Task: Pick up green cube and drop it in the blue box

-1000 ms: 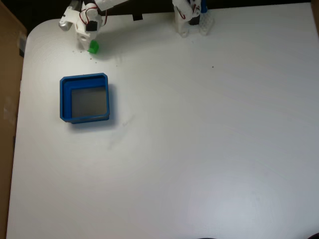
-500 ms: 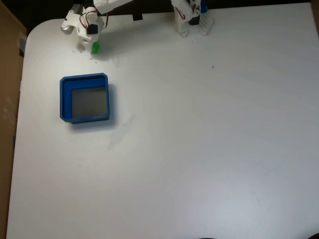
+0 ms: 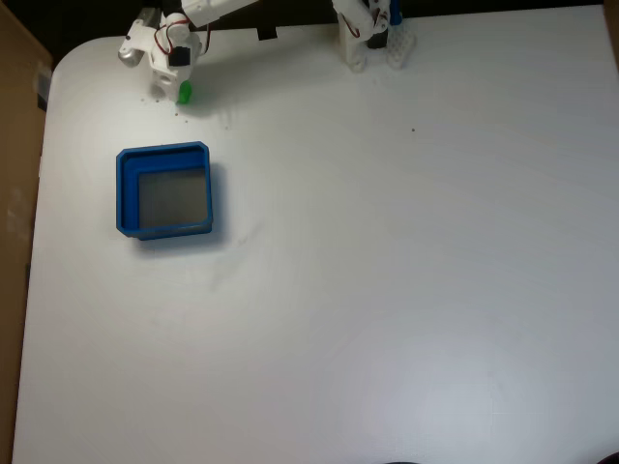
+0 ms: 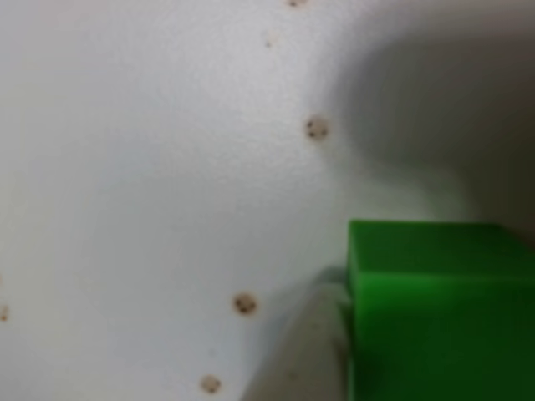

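Tool moved slightly, green cube point(image 3: 183, 92) seemingly touching tool point(image 3: 177, 87)

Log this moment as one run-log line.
phase: grasping | tool at green cube, closure unclear | cube on table | blue box empty

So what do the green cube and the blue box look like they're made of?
The green cube looks like smooth plastic: uniform bright color, crisp edges and a soft sheen, though the close view is blurred. The blue box also looks like molded plastic, with thick even walls; its grey floor looks matte, material unclear.
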Controlling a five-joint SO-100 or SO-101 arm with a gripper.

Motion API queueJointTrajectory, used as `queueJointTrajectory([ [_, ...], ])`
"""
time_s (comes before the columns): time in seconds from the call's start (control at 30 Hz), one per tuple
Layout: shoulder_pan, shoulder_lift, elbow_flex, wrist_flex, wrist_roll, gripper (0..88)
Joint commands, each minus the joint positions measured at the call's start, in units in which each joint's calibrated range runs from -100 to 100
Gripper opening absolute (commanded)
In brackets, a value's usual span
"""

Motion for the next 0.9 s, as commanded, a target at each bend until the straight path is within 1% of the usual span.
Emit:
queueJointTrajectory([
  [0.0, 0.45, -1.22, -2.51, -0.51, -0.05, 0.6],
  [0.17, 0.45, -2.97, -2.87, -0.51, 0.05, 0.7],
  [0.5, 0.17, -21.19, -2.42, -0.18, -0.1, 0.7],
  [0.63, -0.27, -25.12, -2.33, -0.1, 0.2, 0.7],
  [0.77, -6.48, -26.04, -2.42, -0.1, 0.29, 0.8],
  [0.87, -9.52, -26.21, -2.87, -0.18, 0.39, 0.9],
])
